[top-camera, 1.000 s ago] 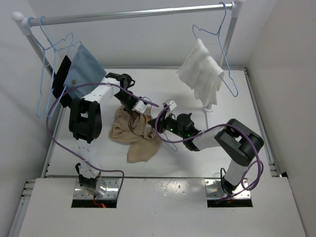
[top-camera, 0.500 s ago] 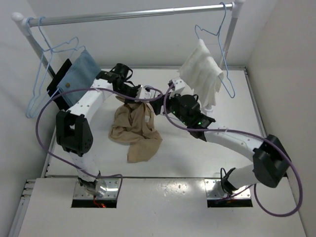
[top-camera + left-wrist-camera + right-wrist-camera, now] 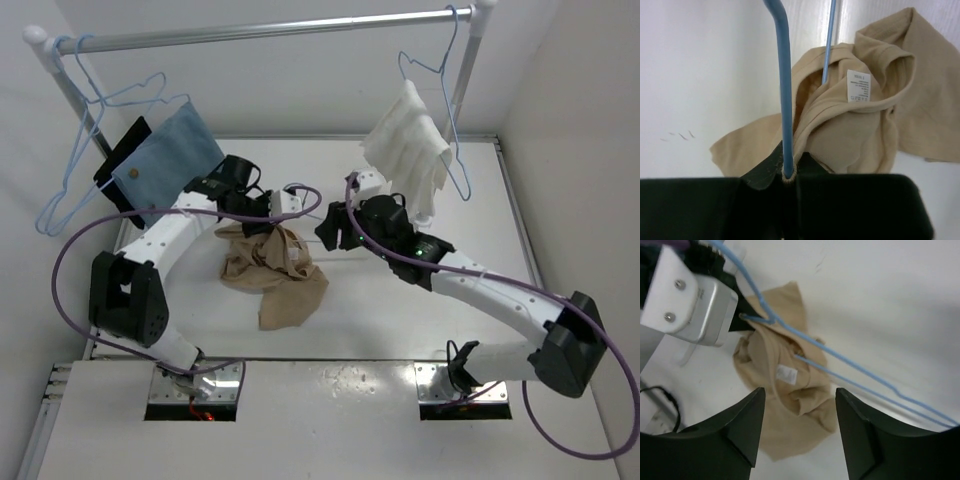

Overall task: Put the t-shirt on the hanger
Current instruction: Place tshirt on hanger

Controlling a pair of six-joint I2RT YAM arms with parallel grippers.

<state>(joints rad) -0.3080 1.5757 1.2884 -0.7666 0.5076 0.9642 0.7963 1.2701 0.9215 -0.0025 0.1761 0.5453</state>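
Nearest: the t-shirt (image 3: 275,280). Lies crumpled on the white table (image 3: 400,310), collar label facing up. At its far edge: the left gripper (image 3: 787,172). Pinches tight on the wire of the hanger (image 3: 785,100), with a bit of tan fabric at the same spot. Just right of the t-shirt's far edge: the right gripper (image 3: 800,392). Hovers with fingers spread apart, holding nothing. Well beyond the t-shirt: a rail (image 3: 260,30). Carries a blue cloth (image 3: 165,160) to the left and a white cloth (image 3: 408,150) to the right.
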